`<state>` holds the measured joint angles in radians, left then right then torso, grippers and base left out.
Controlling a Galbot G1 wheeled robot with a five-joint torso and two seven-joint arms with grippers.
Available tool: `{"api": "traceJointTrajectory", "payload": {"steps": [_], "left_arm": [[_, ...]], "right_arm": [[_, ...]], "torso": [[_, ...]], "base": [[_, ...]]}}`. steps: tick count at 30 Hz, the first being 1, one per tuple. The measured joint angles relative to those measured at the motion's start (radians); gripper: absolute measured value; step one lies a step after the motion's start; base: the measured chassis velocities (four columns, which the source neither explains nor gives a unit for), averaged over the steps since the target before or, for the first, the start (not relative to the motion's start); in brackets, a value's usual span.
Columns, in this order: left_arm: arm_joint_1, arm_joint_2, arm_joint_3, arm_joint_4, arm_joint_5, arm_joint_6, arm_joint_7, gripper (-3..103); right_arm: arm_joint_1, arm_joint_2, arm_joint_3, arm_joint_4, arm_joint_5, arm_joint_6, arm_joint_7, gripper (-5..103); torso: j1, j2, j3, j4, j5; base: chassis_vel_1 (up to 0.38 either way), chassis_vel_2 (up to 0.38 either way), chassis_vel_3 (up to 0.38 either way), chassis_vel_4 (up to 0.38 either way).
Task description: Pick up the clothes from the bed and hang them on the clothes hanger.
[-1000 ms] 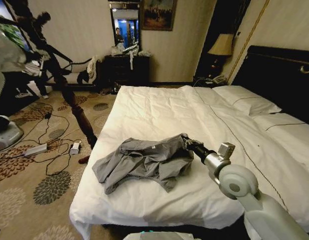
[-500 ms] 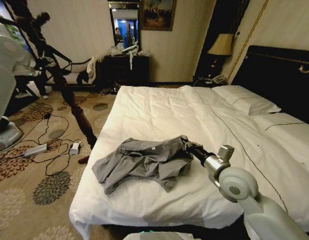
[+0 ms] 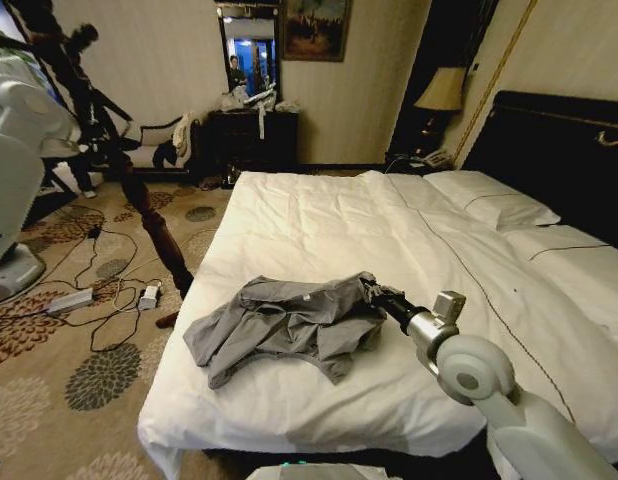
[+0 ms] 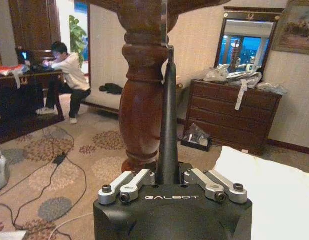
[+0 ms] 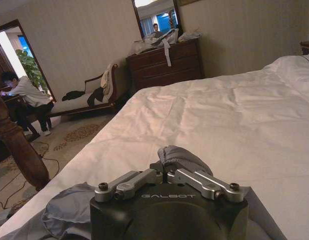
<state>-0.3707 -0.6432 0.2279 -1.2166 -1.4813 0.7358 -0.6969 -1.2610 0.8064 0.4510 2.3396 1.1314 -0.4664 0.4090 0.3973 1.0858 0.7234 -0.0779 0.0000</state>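
Note:
The clothes (image 3: 284, 325), a creased light-grey shirt, lie crumpled near the foot of the bed (image 3: 319, 215), which is white with a black headboard. My right gripper (image 3: 372, 292) sits at the shirt's right edge. In the right wrist view it (image 5: 169, 172) is shut on a bunched fold of the grey cloth (image 5: 179, 157). My left arm (image 3: 14, 140) is raised at the far left, off the bed. In the left wrist view the left gripper (image 4: 168, 176) is shut on the thin black clothes hanger (image 4: 168, 125), seen edge-on, with its silver hook (image 4: 164, 22) above.
A tall dark turned-wood coat stand (image 3: 139, 200) leans left of the bed, close behind the hanger (image 4: 142, 105). Cables and a power strip (image 3: 74, 298) lie on the patterned carpet. A dark dresser (image 3: 254, 135) and a chaise with garments (image 3: 174, 145) stand at the far wall.
My left arm's white shell has shifted at the picture's left edge. The right gripper has stayed on the shirt's edge, and the shirt lies as before.

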Motion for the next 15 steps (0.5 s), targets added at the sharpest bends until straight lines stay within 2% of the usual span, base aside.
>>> {"api": "traceJointTrajectory", "payload": {"steps": [4,15], "left_arm": [[-0.001,0.014,0.002,-0.03,0.033,0.0,0.028,19],[-0.003,0.033,-0.001,-0.104,0.038,-0.015,0.045,19]], "right_arm": [[0.0,0.002,-0.002,0.0,-0.001,0.0,0.001,0],[0.016,-0.002,-0.001,0.003,0.004,0.0,0.003,0]], "torso": [[0.0,0.0,0.0,0.0004,0.0],[0.0,0.0,0.0,-0.0001,0.0]], "base": [[0.0,0.0,0.0,0.0],[0.0,0.0,0.0,0.0]]}}
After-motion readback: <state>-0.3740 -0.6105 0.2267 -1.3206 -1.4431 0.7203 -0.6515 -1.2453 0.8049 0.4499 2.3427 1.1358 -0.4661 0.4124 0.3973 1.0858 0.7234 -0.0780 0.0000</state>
